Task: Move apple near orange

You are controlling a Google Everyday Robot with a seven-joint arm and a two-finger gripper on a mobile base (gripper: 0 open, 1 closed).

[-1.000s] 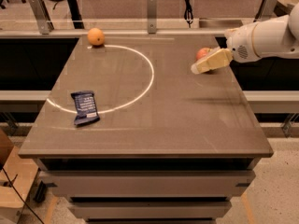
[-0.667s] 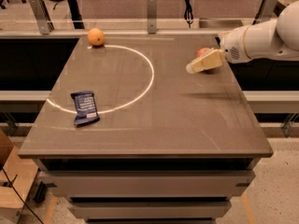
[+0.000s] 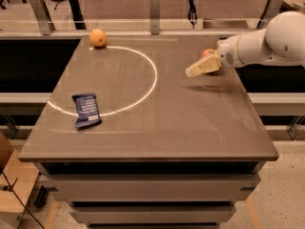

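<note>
Slightly leftward has moved the gripper (image 3: 193, 69), arm reaching from the right above the bench (image 3: 167, 128), apple (image 3: 206, 53) just behind; whether jaws are apart, I cannot tell.

Gripper (image 3: 201, 67) near right edge — bare tabletop (image 3: 186, 120) toward the orange (image 3: 97, 37); snack packet (image 3: 86, 110) seemingly off-path.
</note>
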